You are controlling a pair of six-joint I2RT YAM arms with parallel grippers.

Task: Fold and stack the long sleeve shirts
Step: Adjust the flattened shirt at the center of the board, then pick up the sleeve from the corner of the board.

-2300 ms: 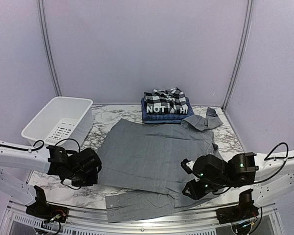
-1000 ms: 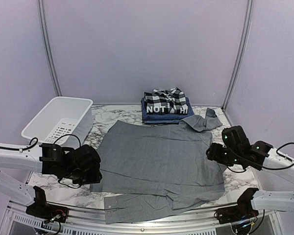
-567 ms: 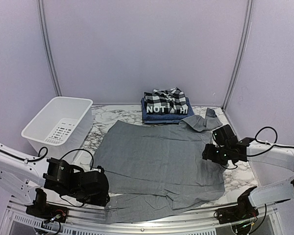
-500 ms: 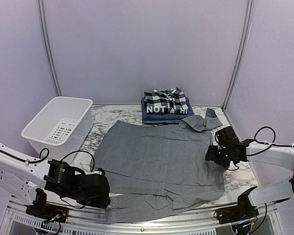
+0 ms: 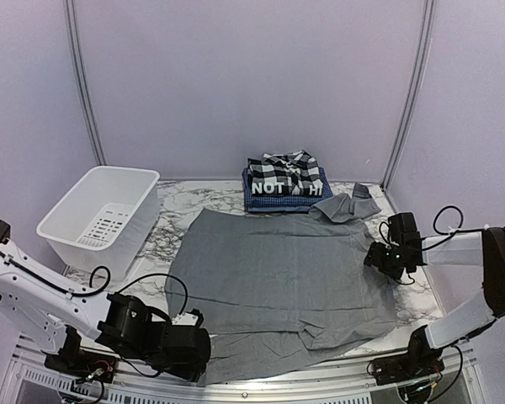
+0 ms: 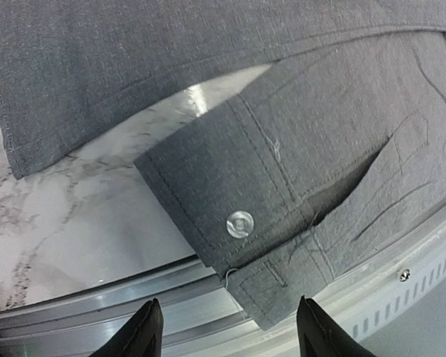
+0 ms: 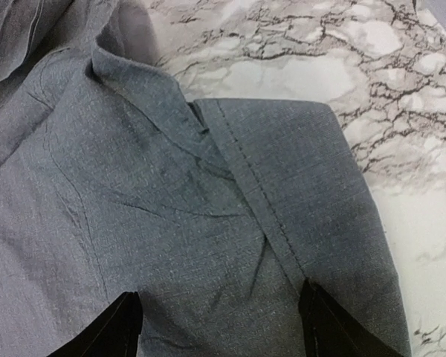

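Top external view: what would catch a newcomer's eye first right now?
The grey long sleeve shirt sprawls across the middle of the marble table, with a stack of folded shirts behind it at the far edge. The left pincer hangs open over its cuff at the near edge, and the right pincer open over its right side.

Grey shirt [image 5: 282,282] flat; folded stack [image 5: 286,182] behind

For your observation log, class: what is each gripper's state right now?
Left gripper: open, over the cuff of the grey shirt.
Right gripper: open, over the same shirt.
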